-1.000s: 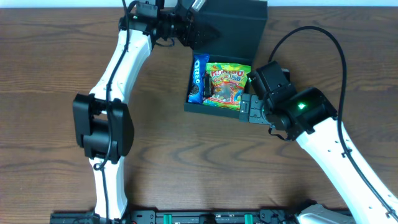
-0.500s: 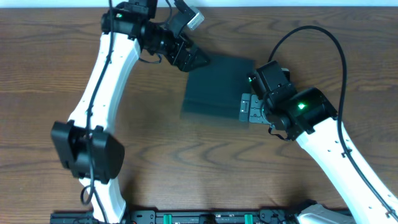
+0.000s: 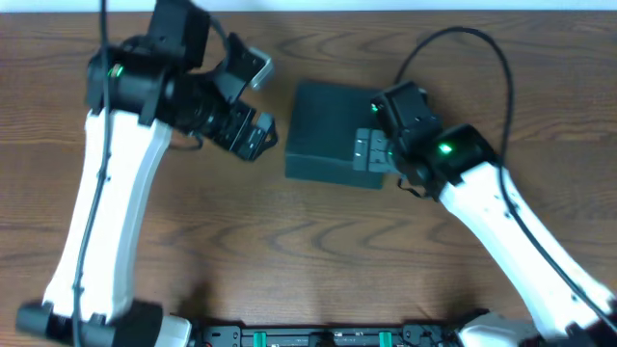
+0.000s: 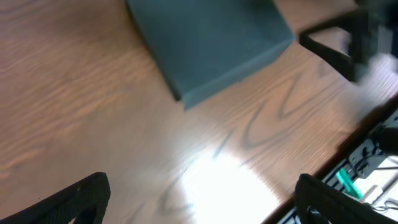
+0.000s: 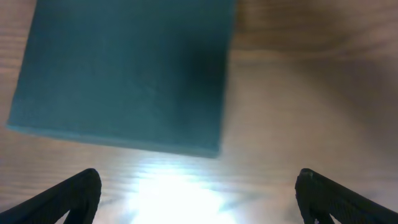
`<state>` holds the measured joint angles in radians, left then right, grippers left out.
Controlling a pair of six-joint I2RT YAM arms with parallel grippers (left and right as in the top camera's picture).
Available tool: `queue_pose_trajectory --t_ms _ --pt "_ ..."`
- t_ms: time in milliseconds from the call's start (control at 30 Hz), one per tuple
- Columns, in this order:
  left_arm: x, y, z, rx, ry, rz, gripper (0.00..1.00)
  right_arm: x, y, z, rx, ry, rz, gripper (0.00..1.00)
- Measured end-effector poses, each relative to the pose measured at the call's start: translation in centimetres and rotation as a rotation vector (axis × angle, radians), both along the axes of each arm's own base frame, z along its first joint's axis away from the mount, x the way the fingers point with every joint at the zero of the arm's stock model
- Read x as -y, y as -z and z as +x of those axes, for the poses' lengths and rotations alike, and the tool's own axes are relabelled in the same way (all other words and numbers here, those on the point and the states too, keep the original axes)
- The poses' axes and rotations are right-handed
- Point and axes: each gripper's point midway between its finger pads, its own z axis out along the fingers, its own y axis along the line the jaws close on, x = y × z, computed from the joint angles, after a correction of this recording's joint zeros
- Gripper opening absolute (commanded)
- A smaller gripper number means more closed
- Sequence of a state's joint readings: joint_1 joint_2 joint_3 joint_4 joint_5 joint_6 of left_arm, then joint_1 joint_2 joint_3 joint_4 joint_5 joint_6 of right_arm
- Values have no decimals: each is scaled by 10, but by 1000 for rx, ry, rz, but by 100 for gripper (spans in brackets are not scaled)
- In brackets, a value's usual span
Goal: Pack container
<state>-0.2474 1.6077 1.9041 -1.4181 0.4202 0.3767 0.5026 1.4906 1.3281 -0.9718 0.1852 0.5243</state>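
The container is a dark teal-black square box that lies on the wooden table with its flap lid down, so its inside is hidden. My left gripper hovers just left of the box, open and empty. In the left wrist view the container lies ahead of the left gripper, whose dark fingertips stand far apart over bare wood. My right gripper is at the box's right edge, open. From the right wrist the container fills the upper left, with the right gripper empty.
The brown wooden table surrounds the box. A black rail with green clips runs along the near edge. My right arm's black cable loops above the table at the right. The right arm's dark link shows in the left wrist view.
The lid, open a second ago over the snack packets, is now shut. My left arm has drawn back to the left and nearer. The right gripper has shifted slightly up along the box's right edge.
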Motion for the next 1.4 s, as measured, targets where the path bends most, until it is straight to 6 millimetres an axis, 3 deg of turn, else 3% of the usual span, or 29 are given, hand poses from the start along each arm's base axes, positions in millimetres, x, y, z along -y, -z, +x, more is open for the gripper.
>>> queue_pose_trajectory --t_ms 133,267,400,600,833,1167,1400 --pt "-13 18 -17 -7 -58 35 96 -17 27 16 -34 -39 7 99" --pt "-23 63 -26 -18 -149 90 96 -32 41 31 -25 -69 38 99" --pt "-6 112 -49 -53 -161 99 96 -39 47 41 -7 -90 51 99" --pt "23 157 -82 -102 -111 148 96 -31 61 48 -12 -67 -14 99" --pt "35 163 -92 -61 -100 212 96 -24 82 52 -38 -48 -73 99" --pt "33 162 -77 2 -164 222 96 -25 95 57 -62 -43 -87 99" --pt "33 191 -68 59 -184 206 96 -25 95 57 -62 -42 -87 99"
